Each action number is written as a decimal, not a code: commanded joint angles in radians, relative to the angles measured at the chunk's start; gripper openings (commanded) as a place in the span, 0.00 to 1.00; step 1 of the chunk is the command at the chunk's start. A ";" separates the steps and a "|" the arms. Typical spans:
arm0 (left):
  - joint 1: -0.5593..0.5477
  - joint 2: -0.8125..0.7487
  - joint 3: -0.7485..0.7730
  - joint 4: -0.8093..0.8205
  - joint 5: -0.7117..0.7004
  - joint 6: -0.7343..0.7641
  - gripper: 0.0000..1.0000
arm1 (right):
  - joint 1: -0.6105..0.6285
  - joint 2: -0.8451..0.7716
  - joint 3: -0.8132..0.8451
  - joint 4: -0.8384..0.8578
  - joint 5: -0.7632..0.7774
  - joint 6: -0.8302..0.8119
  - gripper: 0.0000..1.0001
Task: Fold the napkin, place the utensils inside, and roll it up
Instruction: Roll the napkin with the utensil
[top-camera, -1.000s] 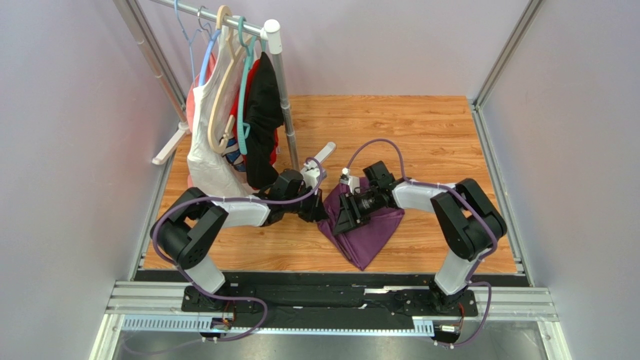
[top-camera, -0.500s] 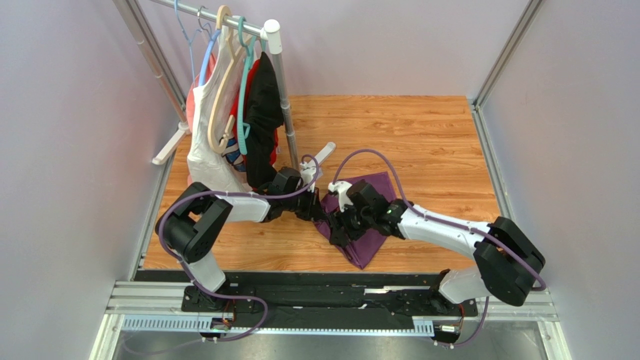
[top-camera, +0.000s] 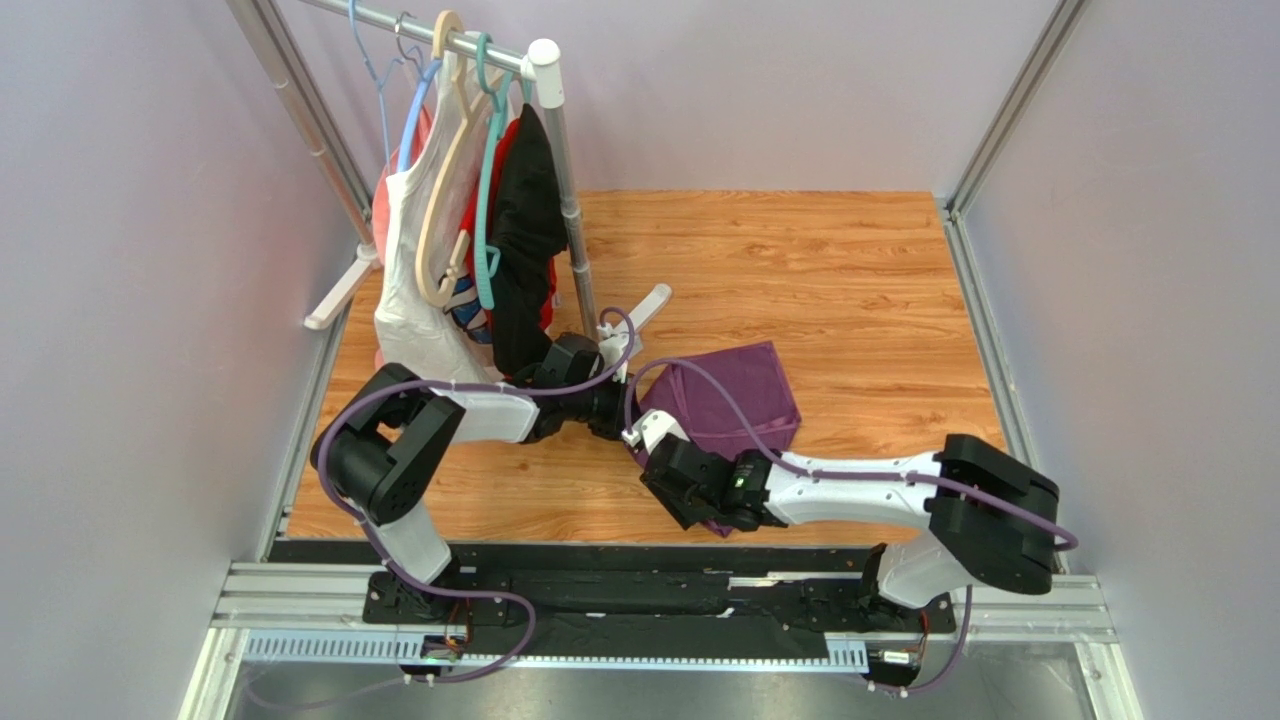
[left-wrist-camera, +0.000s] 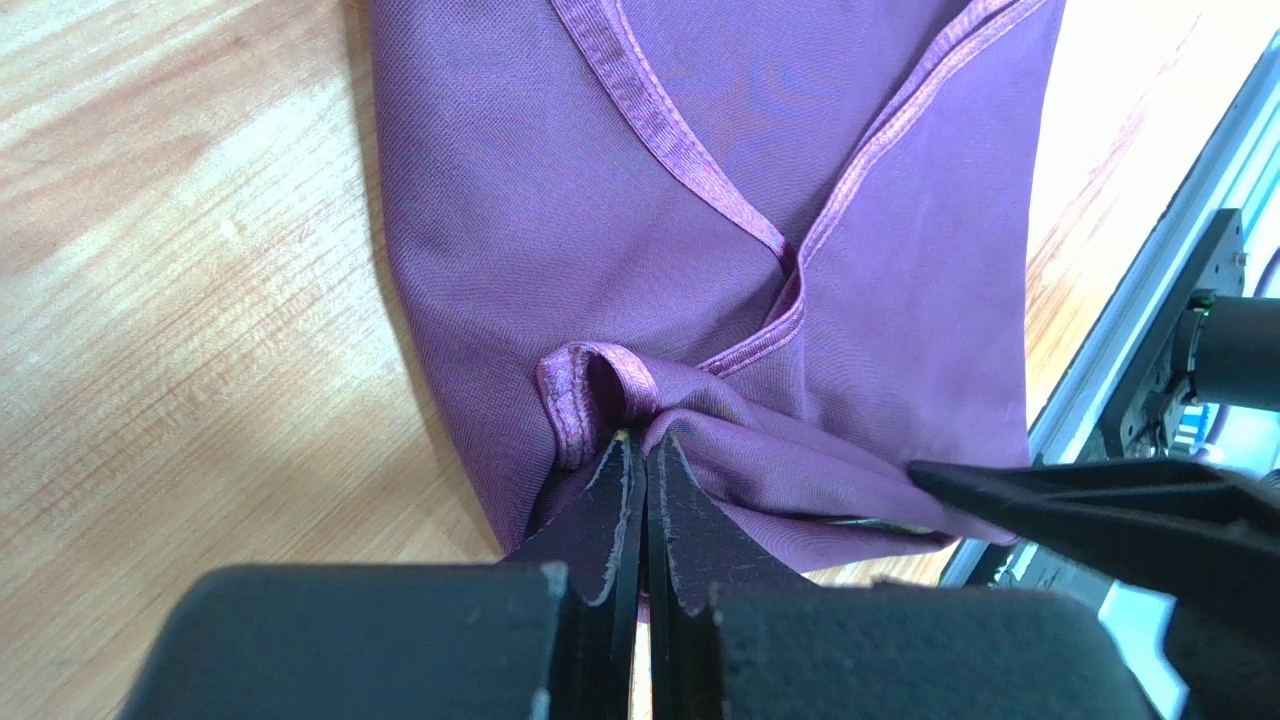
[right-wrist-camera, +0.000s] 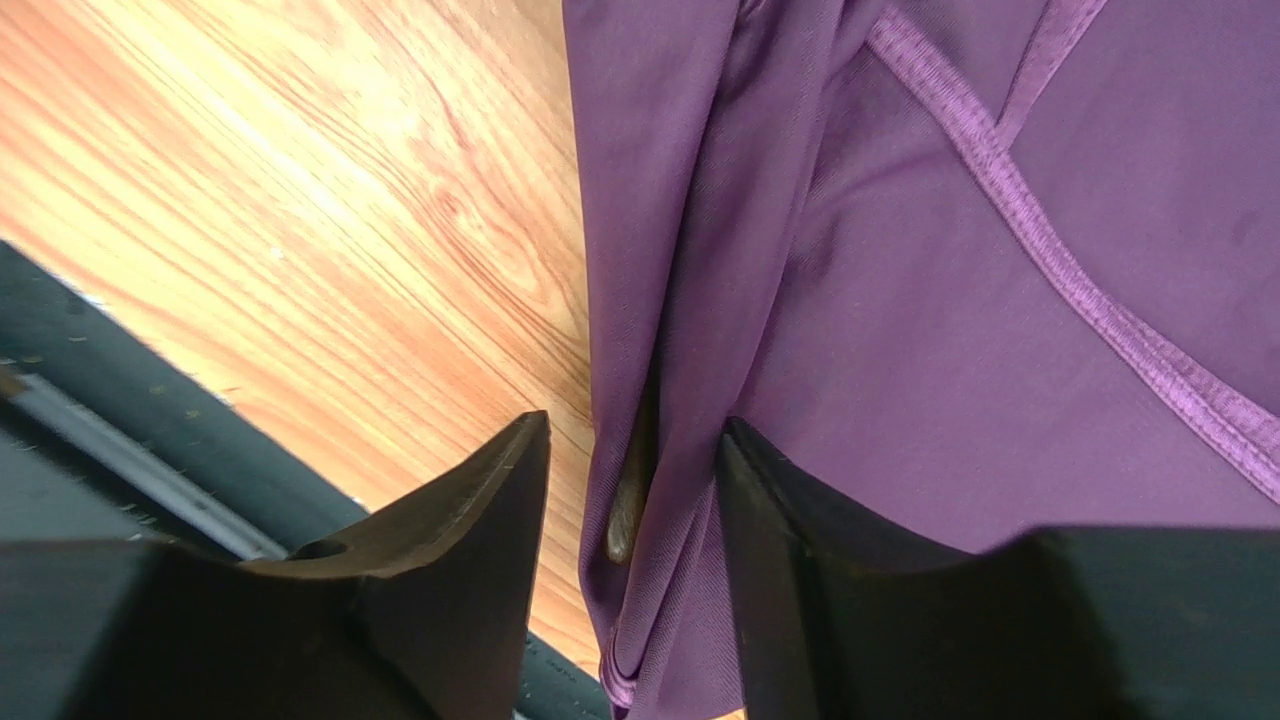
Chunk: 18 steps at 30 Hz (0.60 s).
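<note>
The purple napkin (top-camera: 736, 387) lies folded on the wooden table, its near corner peeking out from under my right gripper. My left gripper (top-camera: 634, 417) is at its left edge. In the left wrist view it (left-wrist-camera: 646, 438) is shut on a bunched fold of the napkin (left-wrist-camera: 676, 195). My right gripper (top-camera: 679, 483) is at the napkin's near-left edge. In the right wrist view it (right-wrist-camera: 634, 435) is open, its jaws either side of the napkin's layered edge (right-wrist-camera: 962, 330). A brown wooden utensil tip (right-wrist-camera: 624, 510) shows inside that fold; the rest of the utensils is hidden.
A clothes rack with white, red and black garments (top-camera: 481, 225) stands at the back left, its white foot (top-camera: 649, 308) close behind my left gripper. A black rail (top-camera: 646, 578) runs along the near edge, also in the left wrist view (left-wrist-camera: 1157, 285).
My right arm has swung from above the napkin's middle to its near-left edge, uncovering the far part of the cloth. My left gripper has stayed put, holding the napkin.
</note>
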<state>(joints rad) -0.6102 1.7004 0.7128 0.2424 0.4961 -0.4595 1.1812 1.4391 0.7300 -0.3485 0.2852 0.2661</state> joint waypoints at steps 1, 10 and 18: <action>0.010 0.015 0.017 -0.037 -0.007 0.010 0.00 | 0.058 0.044 0.031 0.005 0.155 0.016 0.44; 0.012 0.010 0.014 -0.037 0.008 0.016 0.00 | 0.100 0.159 0.078 -0.021 0.200 0.030 0.08; 0.012 -0.113 -0.027 -0.012 0.024 0.008 0.30 | 0.046 0.101 0.052 -0.030 0.005 0.048 0.00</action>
<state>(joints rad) -0.5995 1.6783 0.7017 0.2386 0.5114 -0.4576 1.2690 1.5654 0.8070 -0.3702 0.4450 0.2737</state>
